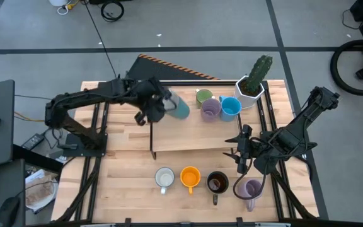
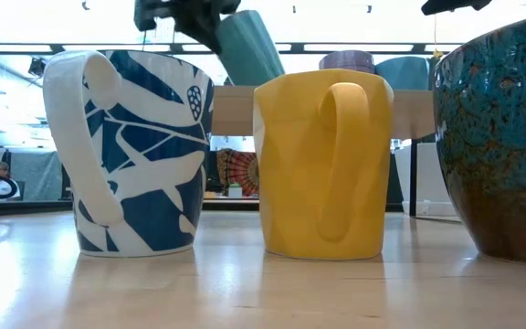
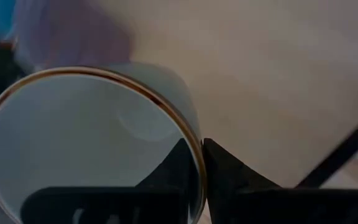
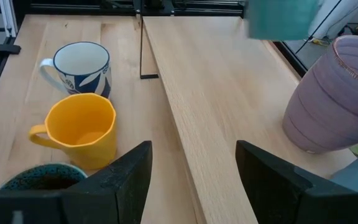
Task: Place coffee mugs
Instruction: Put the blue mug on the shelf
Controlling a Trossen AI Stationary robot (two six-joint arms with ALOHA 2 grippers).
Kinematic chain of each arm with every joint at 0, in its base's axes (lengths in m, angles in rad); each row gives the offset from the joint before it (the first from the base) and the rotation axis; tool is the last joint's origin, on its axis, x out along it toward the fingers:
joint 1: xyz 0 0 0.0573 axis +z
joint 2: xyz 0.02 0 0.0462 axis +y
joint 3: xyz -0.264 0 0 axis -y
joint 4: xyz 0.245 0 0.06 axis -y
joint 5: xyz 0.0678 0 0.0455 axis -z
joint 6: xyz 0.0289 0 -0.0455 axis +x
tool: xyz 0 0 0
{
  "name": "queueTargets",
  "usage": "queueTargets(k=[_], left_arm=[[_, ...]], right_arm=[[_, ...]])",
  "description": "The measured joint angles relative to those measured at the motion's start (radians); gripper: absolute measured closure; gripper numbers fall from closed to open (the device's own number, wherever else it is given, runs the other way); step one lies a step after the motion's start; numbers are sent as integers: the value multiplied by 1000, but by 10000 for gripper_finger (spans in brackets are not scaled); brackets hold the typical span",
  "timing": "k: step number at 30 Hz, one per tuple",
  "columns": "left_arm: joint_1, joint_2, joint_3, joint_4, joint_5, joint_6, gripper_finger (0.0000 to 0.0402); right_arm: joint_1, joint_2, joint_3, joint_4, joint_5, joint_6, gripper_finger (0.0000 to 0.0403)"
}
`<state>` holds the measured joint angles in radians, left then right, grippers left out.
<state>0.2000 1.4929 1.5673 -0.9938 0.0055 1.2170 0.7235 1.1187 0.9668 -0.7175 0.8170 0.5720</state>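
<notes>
My left gripper (image 1: 161,107) is shut on a pale teal mug (image 1: 180,108) above the left part of the raised wooden shelf (image 1: 194,135). The low view shows this mug (image 2: 249,46) tilted and off the shelf. A green mug (image 1: 203,96), a lavender mug (image 1: 210,109) and a blue mug (image 1: 230,107) stand on the shelf's right part. A white-and-blue mug (image 1: 164,179), an orange mug (image 1: 190,178), a dark mug (image 1: 217,183) and a second lavender mug (image 1: 251,189) stand in a row on the table's near part. My right gripper (image 1: 241,149) is open and empty at the shelf's near edge. My left gripper holds the teal mug by its brown-edged rim (image 3: 199,155), with one finger (image 3: 173,177) inside the mug and the other (image 3: 235,180) outside against the wall. The mug is lifted clear of the shelf and tilted, its bottom toward the table's right.
A white faceted pot with a cactus (image 1: 252,85) stands at the shelf's far right corner. The shelf's near middle is bare wood (image 4: 216,93). The right wrist view shows the white-and-blue mug (image 4: 79,65), the orange mug (image 4: 79,130) and the shelf's lavender mug (image 4: 331,102).
</notes>
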Motion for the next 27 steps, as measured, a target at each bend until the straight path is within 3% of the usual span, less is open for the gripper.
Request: queueTargets(k=[8,27], left_arm=[[-80,11,0,-10,-11,0,361],[-79,72,-3,22,-13,2,345]], right_arm=[[0,0,0,0,0,0,165],[0,0,0,44,-7,-34,165]])
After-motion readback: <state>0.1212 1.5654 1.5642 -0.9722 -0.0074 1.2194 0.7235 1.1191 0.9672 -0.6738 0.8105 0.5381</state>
